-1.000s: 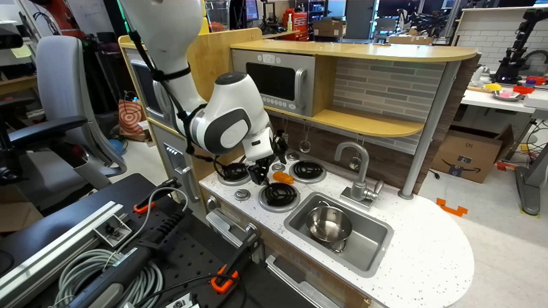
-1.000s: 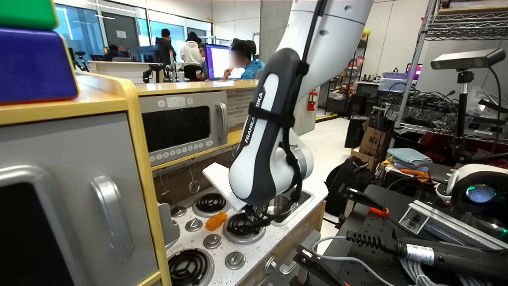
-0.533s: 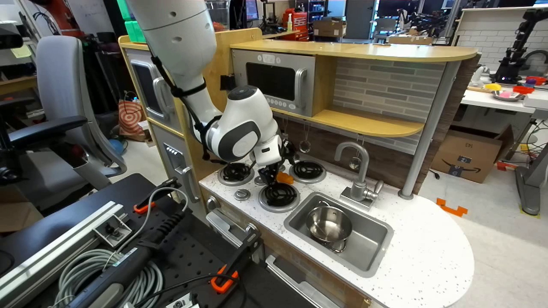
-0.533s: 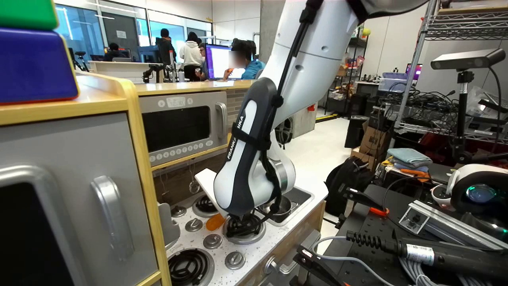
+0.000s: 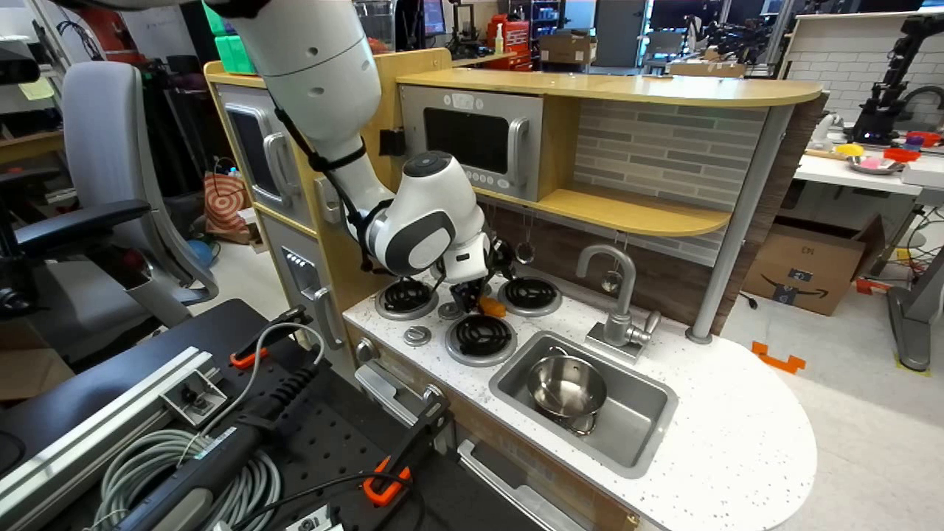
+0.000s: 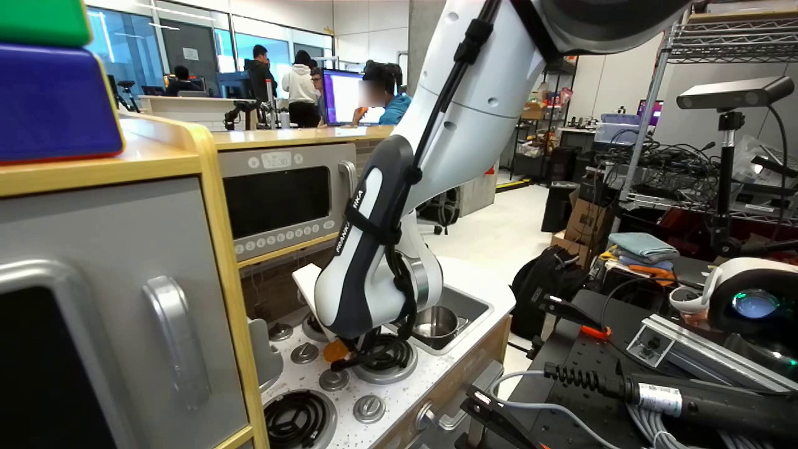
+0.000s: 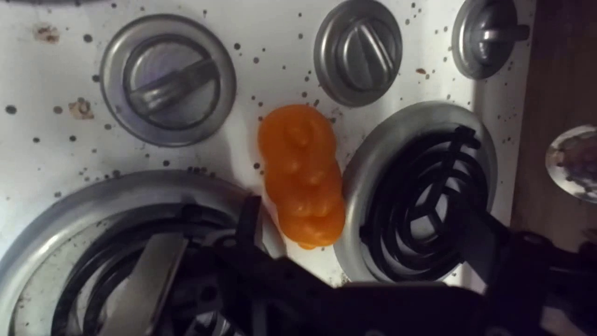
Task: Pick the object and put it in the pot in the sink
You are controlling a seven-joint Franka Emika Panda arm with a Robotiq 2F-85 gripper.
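Lumpy orange object (image 7: 303, 177) lies partway between parted jaws

In the wrist view, the orange object sits mid-frame, long and rounded, with knobbly bulges and a smooth, softly gleaming skin. It rests on the white counter (image 7: 275, 42), which is sprinkled with dark specks and a few brownish stains. Across the upper part of the frame stand three round metal knobs (image 7: 170, 81), each with a raised bar over its face. Burners (image 7: 140, 189) of black coil in silvery rims fill the lower left and the right, and the orange object lies between them, just beside the rim on the right.

The gripper (image 7: 361, 219) enters along the bottom edge, its jaws well apart. The orange object's lower half falls between the dark fingers (image 7: 249, 219) in the picture, nearer the one at frame left, with a narrow gap there and a wider one at frame right.

In an exterior view, the round, shiny pot (image 5: 566, 387) sits inside the rectangular matte-metal sink (image 5: 638, 424), right of centre and low in the frame, with the hooked grey faucet (image 5: 627, 291) just above.
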